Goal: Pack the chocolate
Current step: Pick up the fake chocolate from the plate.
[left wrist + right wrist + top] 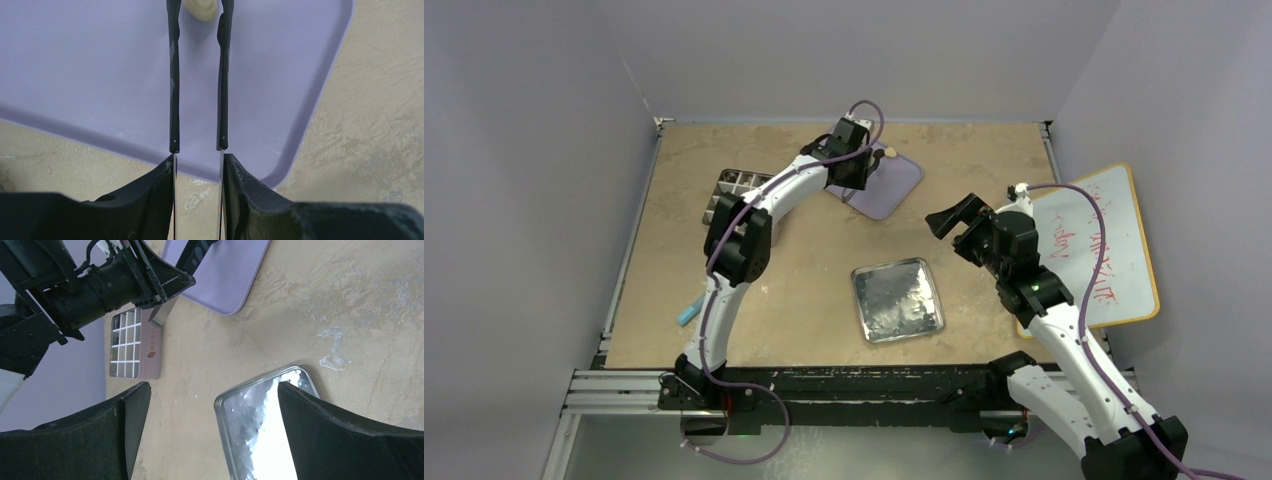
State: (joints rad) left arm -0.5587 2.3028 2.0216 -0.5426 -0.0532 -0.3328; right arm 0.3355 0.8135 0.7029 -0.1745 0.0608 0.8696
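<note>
- Left gripper (197, 159): clenched on the black tweezers (173, 90), with one finger pressing each blade from the outside; the blades stand slightly apart
- Tweezers orientation: the blades extend forward over the purple tray (75, 65); the tips run past the top edge of the left wrist view
- Chocolate piece (200, 9): one cream-white piece lies on the tray near its far corner, between the two blades; contact with either blade cannot be determined
- Right gripper (214, 390): released, jaws spread wide with nothing between them, suspended above the table (350, 300)
- Metal tin (250, 430): square and shiny, flat on the table below the right gripper, well apart from the tray
- Divided box (152, 352): white grid compartments, beside the left arm and near the tray; contents cannot be determined
- Whiteboard (1104, 250): red writing, located at the right edge of the table
</note>
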